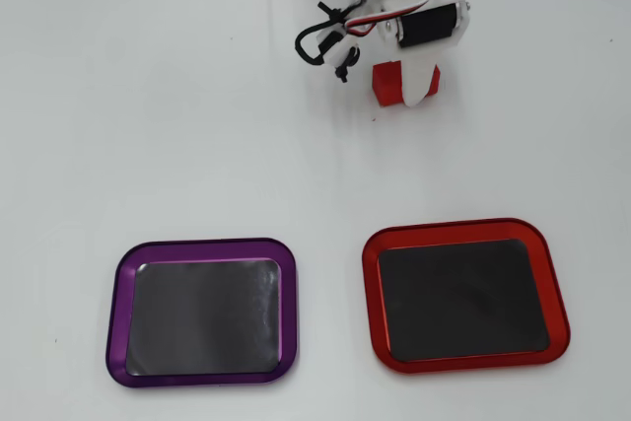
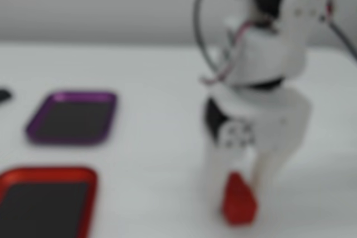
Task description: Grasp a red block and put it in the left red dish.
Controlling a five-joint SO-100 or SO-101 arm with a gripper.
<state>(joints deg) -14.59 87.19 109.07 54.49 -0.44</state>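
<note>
Gripper (image 1: 402, 86) straddles red block (image 1: 386, 83); purple tray (image 1: 202, 248) beside red dish (image 1: 463, 231).

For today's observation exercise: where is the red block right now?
In the overhead view the red block sits on the white table near the top, right of centre, at the gripper, far above the red dish.

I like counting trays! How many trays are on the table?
2. The purple tray lies lower left in the overhead view; the red dish lies lower right, beside it. Both look empty.
</note>
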